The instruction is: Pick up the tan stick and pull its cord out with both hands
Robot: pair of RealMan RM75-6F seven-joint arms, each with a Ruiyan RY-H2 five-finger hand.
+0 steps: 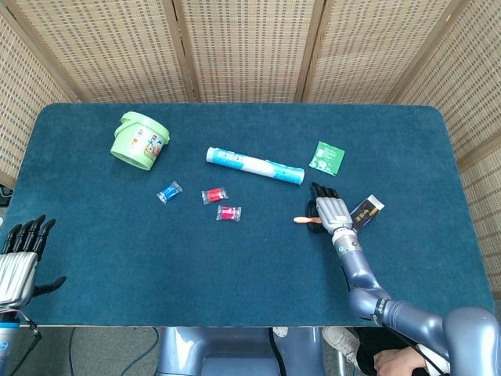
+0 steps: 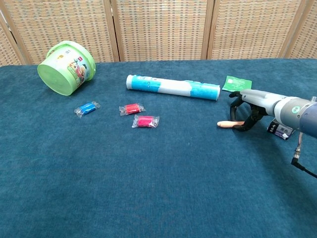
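My right hand (image 2: 246,113) lies low over the blue cloth of the table (image 1: 235,258), its fingers (image 2: 239,125) curled down around the near end of the tan stick (image 2: 226,124). The stick lies flat on the cloth, its free end pointing toward my left, and I cannot tell whether my fingers truly clamp it or only cage it. Just beside that hand, on its outer side, lies a small black box (image 1: 366,211), and beyond it a green packet (image 1: 326,157).

My left hand (image 1: 19,258) waits at the near left corner of the table, seen only from the head camera, fingers straight and apart, holding nothing.

The one container is the green bucket (image 2: 66,61) at the far left. It is tipped on its side with its bottom facing the chest camera, and I cannot see inside it. Well apart from it, a long white and blue tube (image 2: 172,87) lies across the middle. Nearer me lie a blue wrapped candy (image 2: 87,108) and two red wrapped candies (image 2: 138,115), close together.
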